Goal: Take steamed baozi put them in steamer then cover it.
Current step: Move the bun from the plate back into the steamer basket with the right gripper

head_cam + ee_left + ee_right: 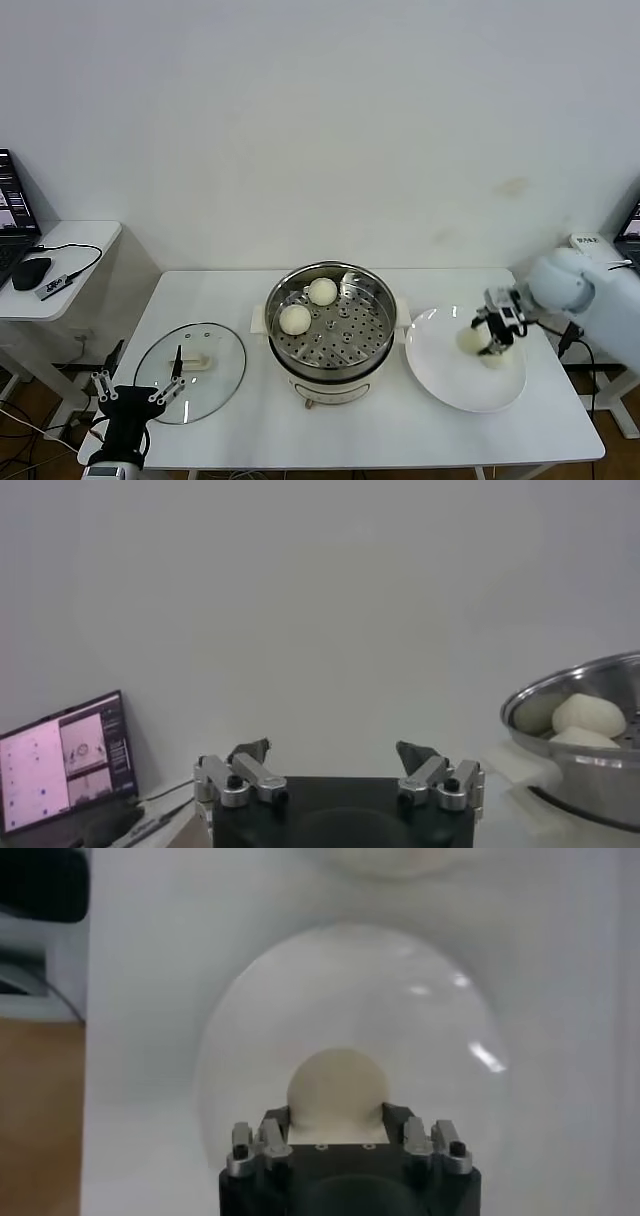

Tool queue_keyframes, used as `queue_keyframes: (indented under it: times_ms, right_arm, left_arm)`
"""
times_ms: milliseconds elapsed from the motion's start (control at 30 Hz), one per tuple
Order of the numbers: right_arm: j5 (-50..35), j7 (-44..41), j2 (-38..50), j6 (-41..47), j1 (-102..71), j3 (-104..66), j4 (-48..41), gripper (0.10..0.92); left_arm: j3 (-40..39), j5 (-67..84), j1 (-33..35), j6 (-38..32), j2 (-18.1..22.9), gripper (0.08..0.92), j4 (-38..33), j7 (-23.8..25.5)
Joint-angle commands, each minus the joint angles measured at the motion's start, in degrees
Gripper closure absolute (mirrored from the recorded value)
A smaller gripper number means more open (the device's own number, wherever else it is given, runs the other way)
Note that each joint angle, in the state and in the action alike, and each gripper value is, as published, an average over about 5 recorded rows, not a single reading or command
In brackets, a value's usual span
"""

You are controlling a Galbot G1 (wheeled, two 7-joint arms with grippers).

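My right gripper (335,1110) is closed on 1 baozi (337,1086) over the white plate (440,380). The steamer (375,300) lies toward my left, just beside the plate, holding 2 buns (308,305). My left gripper (135,392) waits wide open, empty, beside the cover (215,365).

The head view looks down on the whole table (250,420). The left wrist view faces level toward the wall, with the steamer (585,745) at its right edge. The right wrist view sits close above the plate (250,1048).

white right arm (575,283), black grippers, silver knuckles
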State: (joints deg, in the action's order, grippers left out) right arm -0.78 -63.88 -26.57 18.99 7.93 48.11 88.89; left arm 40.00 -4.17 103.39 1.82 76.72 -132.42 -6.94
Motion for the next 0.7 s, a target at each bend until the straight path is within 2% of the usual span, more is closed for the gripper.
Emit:
queue_keyframes:
  times_ms: [33,467,567,700]
  right_arm:
    - [-8.71,-0.02,-4.22,0.70,25.30,12.36,1.46,0.440]
    - [-17.62,6.84,-21.60,2.66,30.54,22.10,6.96,0.440]
    - [-17.65,8.35,-24.23,-0.24,28.54,23.34,7.39,0.440]
    - [-13.51,10.36,-27.07,-5.26,26.65,25.83,7.48,0.440]
  left_arm:
    - [-0.02,0.00,0.34,-0.05,0.00,0.177,-0.31,-0.02]
    - [1.35,0.29,1.09,-0.04,-0.27,0.177,-1.53,-0.01]
    - [1.76,0.39,1.40,-0.03,-0.14,0.177,-1.89,0.00]
    - [2.61,0.82,1.63,0.00,-0.05,0.177,-2.17,0.01]
